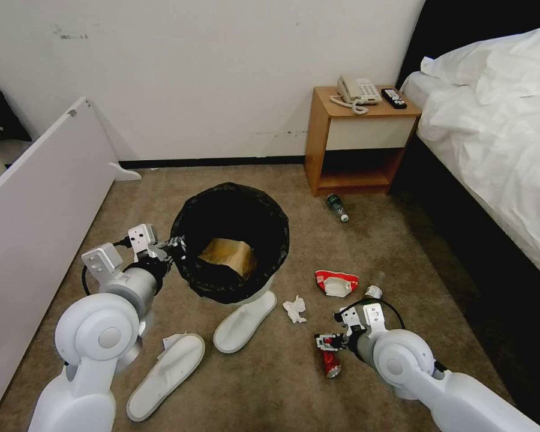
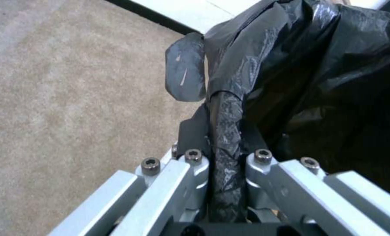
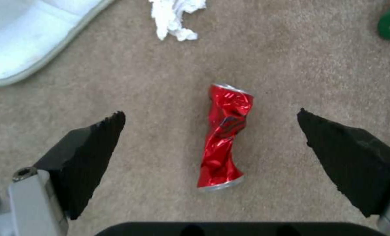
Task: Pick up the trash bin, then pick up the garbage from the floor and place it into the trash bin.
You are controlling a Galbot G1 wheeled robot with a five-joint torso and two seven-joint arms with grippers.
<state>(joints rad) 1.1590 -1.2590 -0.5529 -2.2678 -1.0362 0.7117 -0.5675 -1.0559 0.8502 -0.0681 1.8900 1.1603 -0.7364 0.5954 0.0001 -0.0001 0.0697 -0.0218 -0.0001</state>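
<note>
Fingers of your left gripper [image 1: 175, 246] were clamped on the near-left rim of the trash bin [image 1: 229, 240], and the left wrist view showed the black bag's folded edge [image 2: 224, 131] pinched tight between them. That bin hung over the carpet [image 1: 282, 372] at centre, tilted so its mouth faced you, with a brown paper bag [image 1: 228, 255] lying inside it.

Your right gripper [image 1: 325, 342] sat low over the floor at near right, its fingers [image 3: 90, 154] spread wide. The crushed red can [image 3: 223, 136] lay on the carpet between them, about midway, touching neither pad, its long axis running along the gap rather than across it. In the head view you saw the can [image 1: 331, 363] just on the near side of the gripper tips.

Around that spot, a crumpled white tissue [image 1: 295, 308] lay just to the left and farther off, one white slipper [image 1: 244, 321] lay partly under the bin, and a second slipper [image 1: 165, 376] lay near left beside your left arm. A red-white wrapper [image 1: 336, 282] was beyond the right gripper, with a bottle [image 1: 374, 290] just to its right. Another green-labelled bottle [image 1: 336, 207] lay far off, in front of the wooden nightstand [image 1: 357, 141].
</note>
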